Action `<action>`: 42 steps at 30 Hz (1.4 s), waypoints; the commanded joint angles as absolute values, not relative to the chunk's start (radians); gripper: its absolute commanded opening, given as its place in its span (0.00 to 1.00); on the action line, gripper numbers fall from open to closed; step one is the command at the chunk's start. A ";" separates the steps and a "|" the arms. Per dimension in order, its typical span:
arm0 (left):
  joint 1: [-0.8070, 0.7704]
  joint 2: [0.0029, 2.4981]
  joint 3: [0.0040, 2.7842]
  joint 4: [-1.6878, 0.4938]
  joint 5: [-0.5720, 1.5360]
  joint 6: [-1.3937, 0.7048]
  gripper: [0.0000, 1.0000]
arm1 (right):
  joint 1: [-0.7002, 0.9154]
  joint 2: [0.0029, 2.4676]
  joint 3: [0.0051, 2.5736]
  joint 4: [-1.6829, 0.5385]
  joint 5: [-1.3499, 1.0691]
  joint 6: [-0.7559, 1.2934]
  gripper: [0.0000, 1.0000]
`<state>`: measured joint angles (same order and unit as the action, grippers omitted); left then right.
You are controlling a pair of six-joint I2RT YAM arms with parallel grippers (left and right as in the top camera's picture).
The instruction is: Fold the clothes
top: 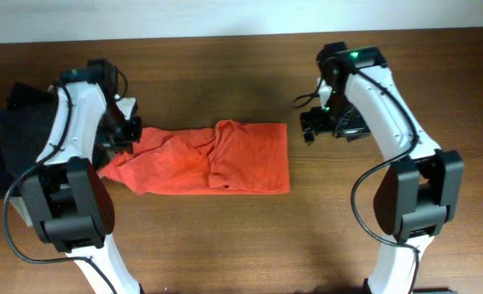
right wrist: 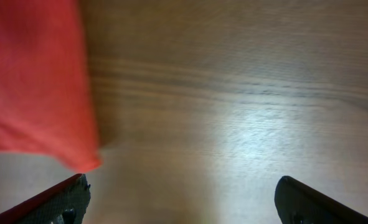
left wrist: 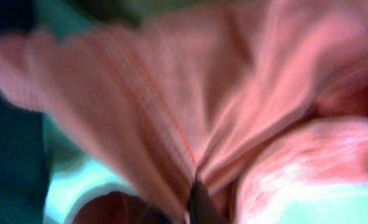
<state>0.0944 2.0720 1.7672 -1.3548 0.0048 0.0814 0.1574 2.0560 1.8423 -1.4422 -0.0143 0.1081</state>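
The red-orange T-shirt (top: 212,159) lies folded into a long band across the middle of the wooden table, wrinkled near its centre; no logo shows. My left gripper (top: 129,137) is at the shirt's left end and is shut on a bunch of its fabric, which fills the blurred left wrist view (left wrist: 221,112). My right gripper (top: 308,126) is open and empty, hovering over bare wood just right of the shirt's upper right corner. The shirt's lower right corner shows in the right wrist view (right wrist: 34,87), left of the fingers (right wrist: 184,199).
Dark folded garments (top: 8,139) are piled at the table's left edge, behind the left arm. The wooden table (top: 225,237) stretches bare in front of the shirt. The pale back edge (top: 184,16) runs along the top.
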 commanded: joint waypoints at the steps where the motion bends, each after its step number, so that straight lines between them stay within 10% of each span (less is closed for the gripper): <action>1: 0.094 2.060 1.975 -1.446 -0.022 0.034 0.01 | 0.084 2.056 1.850 -1.424 0.012 0.109 0.98; 23: -0.559 2.218 2.112 -1.369 0.150 -0.060 0.12 | 0.052 2.071 1.771 -1.377 0.012 0.109 0.99; 25: -0.572 2.223 2.112 -1.367 0.150 -0.060 0.56 | 0.052 2.071 1.771 -1.377 0.012 0.109 0.99; 26: -0.574 2.223 2.113 -1.367 0.150 -0.060 0.60 | 0.052 2.071 1.771 -1.376 0.012 0.109 0.99; 42: -0.262 2.191 2.302 -1.514 0.095 -0.117 0.68 | 0.199 2.071 1.771 -1.263 -0.502 -0.102 0.99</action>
<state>-0.3470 2.2089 2.3444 -1.5513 0.0444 -0.0803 0.1104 2.0640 1.7767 -1.3289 -0.3676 -0.0589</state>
